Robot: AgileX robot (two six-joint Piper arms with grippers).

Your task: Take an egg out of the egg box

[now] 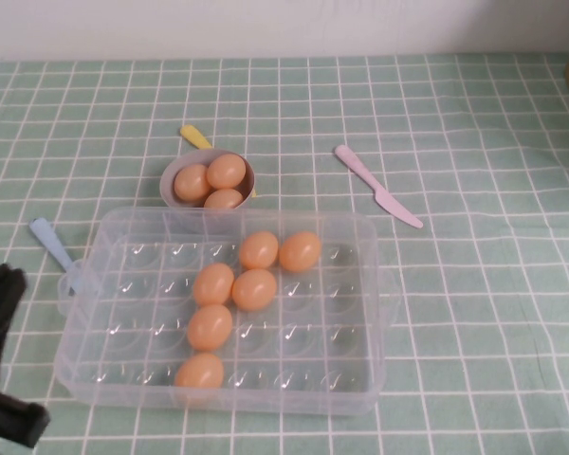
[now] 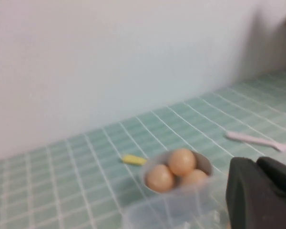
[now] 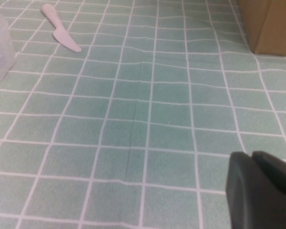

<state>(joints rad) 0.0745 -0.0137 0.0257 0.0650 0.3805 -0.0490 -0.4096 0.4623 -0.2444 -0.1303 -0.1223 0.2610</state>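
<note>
Eggs are sitting in two containers on the green checked tablecloth [image 1: 474, 313]. The egg box [image 1: 360, 379], a clear plastic rectangular tray with rows of round dimples, is lying near the front of the table and is holding six orange-tan eggs: two side by side in the far row, two just beneath them, then one and one more stepping down toward the near-left edge. The egg [image 1: 200, 371] nearest the front is resting in a dimple against the box's near wall, smooth, oval and evenly tan like the rest. Most of the other dimples are showing only glints of light.

Just beyond the box's far-left corner, a small mauve bowl [image 1: 174, 171] is holding three more eggs packed together. A yellow utensil [image 1: 195, 136] is poking out from behind the bowl. A blue utensil [image 1: 52, 245] is lying beside the box's left end, and a pink plastic knife [image 1: 377, 187] is lying well apart to the right.

The left gripper [image 1: 0, 313] is hovering at the table's near-left edge, left of the box, holding nothing that can be seen; its fingers are shut. The right gripper [image 3: 264, 191] is showing only in its wrist view, low over bare cloth, and it is shut too. A cardboard box [image 3: 269, 24] is standing at the far right.
</note>
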